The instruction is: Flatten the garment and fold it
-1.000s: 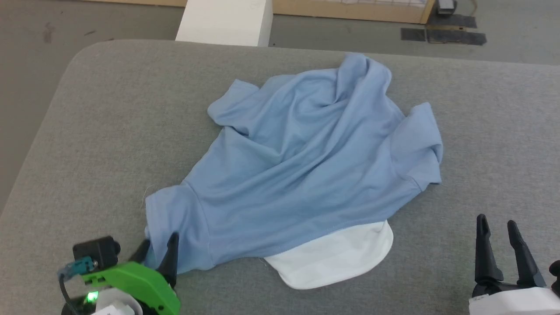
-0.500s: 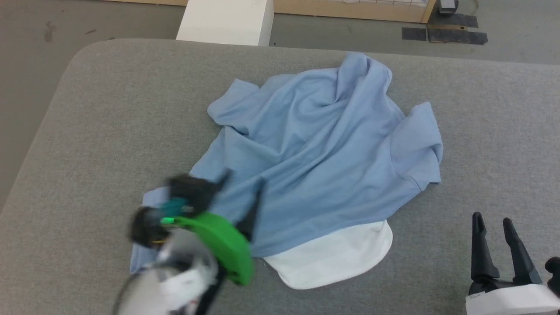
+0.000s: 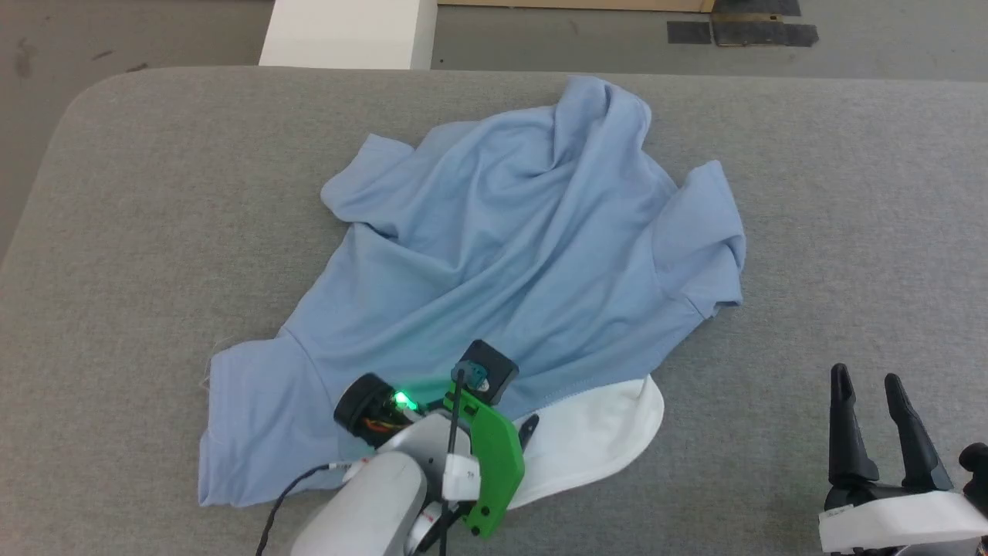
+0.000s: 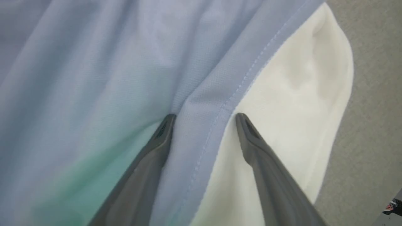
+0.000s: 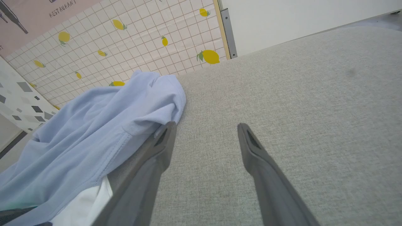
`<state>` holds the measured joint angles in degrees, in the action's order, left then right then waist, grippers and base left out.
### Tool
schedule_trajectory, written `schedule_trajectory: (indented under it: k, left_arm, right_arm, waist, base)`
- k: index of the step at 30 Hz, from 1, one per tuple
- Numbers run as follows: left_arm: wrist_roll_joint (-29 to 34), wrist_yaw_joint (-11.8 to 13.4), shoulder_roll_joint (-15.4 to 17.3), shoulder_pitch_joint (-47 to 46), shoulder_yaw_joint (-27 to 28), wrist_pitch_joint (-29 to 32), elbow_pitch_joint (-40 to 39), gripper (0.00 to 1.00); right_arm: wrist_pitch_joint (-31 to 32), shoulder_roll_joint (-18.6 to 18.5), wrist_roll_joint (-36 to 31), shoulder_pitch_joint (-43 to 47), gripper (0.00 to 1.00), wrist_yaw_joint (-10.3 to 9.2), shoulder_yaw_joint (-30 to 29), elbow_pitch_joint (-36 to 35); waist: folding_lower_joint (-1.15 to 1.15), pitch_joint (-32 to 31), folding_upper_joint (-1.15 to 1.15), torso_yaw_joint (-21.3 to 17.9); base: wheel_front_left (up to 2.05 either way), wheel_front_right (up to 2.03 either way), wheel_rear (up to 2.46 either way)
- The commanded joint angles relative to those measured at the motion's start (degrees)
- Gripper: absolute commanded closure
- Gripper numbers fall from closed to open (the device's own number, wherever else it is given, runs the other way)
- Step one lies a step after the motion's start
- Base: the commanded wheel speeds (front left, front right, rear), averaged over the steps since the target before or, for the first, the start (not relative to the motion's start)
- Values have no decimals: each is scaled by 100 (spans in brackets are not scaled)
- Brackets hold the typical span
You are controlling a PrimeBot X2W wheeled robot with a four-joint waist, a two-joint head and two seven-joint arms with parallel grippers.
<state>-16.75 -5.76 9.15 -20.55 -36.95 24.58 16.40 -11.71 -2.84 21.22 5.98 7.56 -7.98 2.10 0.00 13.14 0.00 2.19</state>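
The garment [image 3: 502, 247] is a light blue shirt lying crumpled and spread on the grey table [image 3: 154, 193], with a white panel [image 3: 602, 432] sticking out under its near hem. My left gripper [image 3: 517, 432] hangs over that hem, pointing down. In the left wrist view the left gripper [image 4: 205, 116] is open, one finger on the blue cloth [image 4: 94, 78], the other on the white panel [image 4: 298, 94], the stitched hem between them. My right gripper [image 3: 866, 377] stands open at the lower right over bare table. In its wrist view the right gripper [image 5: 207, 125] is beside the garment [image 5: 94, 125].
A white box [image 3: 347, 31] stands on the floor past the table's far edge, and dark mats [image 3: 741, 31] lie at the top right. The table's rounded corner [image 3: 85, 93] is at the far left. A lemon-patterned tiled wall [image 5: 141, 31] stands behind the table.
My left gripper has swung right, from the garment's near-left corner to the hem by the white panel. The head camera has shifted, so the whole scene sits further left. The right gripper is unmoved.
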Motion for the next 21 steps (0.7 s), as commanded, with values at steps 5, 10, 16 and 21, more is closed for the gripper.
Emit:
schedule_trajectory:
  k: [5,10,16,21]
  left_arm:
    - [-73,-69,-91,-249,-96,-159,445,100]
    - [-455,-151,-160,-277,-480,36,59,100]
    - [-1534,-170,540,-24,-1427,1031,-1397,100]
    - [-2128,7,1244,687,-1319,1500,-2261,67]
  right_arm:
    - [-60,-4,19,-64,0,-8,-51,27]
    - [-42,-4,-6,-25,0,-8,-170,27]
    - [9,-4,0,49,0,-8,-203,-15]
    - [58,-4,39,150,0,-8,-148,-14]
  waist:
    - [0,-78,0,-55]
    - [0,-238,0,34]
    - [0,-351,0,186]
    - [0,-422,0,313]
  base:
    - [0,0,0]
    - [0,0,0]
    - [0,0,0]
    - [0,0,0]
